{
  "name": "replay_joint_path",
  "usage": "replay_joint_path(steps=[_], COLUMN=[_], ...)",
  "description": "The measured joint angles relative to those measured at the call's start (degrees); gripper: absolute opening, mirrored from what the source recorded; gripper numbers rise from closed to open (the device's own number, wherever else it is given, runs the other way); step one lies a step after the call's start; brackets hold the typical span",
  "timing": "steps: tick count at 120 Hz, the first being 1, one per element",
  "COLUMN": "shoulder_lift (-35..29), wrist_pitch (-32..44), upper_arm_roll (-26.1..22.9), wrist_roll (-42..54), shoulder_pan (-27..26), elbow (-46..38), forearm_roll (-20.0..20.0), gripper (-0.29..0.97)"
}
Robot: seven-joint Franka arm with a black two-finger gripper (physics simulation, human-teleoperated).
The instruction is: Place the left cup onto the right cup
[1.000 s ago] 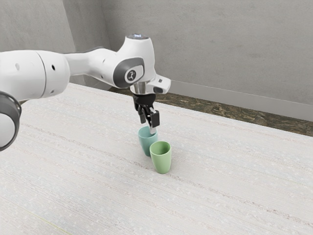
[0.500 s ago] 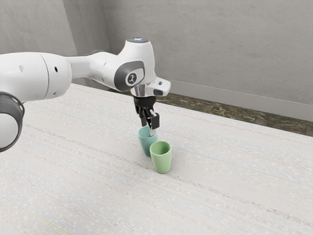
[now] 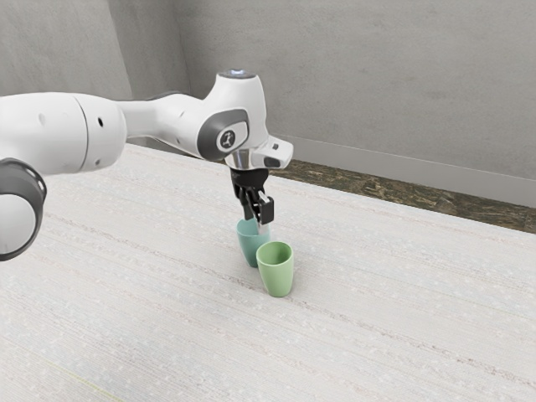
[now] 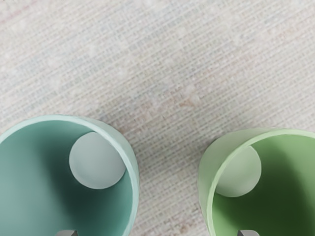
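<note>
exterior: side-on, raised, mid-distance, facing table | wrist: straight down, close | shared: teal cup, green cup

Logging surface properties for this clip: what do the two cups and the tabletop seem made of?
Teal cup: probably smooth plastic or ceramic, matte; even colour, soft shading, no sharp highlights. Green cup: same look, same guess. Tabletop: pale, matte, fine woven-looking grain with faint streaks; perhaps cloth or bleached wood, which one stays open.

The teal cup and green cup are looking smooth and matt; the counter is showing a rough, cloth-like weave.
</note>
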Motion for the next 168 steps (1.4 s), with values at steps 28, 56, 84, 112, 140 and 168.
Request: replay_joint_path(steps=[28,56,84,112,140,168], shoulder_lift=[0.3,0.5,0.9,1.2,1.6,1.9], wrist_pitch=[0.3,0.4,0.5,1.3,1.9,2.6], upper_arm_roll=[0.0,0.0,0.4,1.0,1.1,1.1], wrist_roll=[0.0,0.1,0.1,0.4,0.5,0.6], shoulder_pan=[0.0,0.0,0.0,0.0,0.0,0.0], elbow=[0.1,0.0,0.0,-0.1,-0.2,-0.4], forearm_roll=[0.0,0.0,0.0,-0.1,-0.1,-0.1], gripper=[0.35,0.3,0.28,0.28,0.28,0.27])
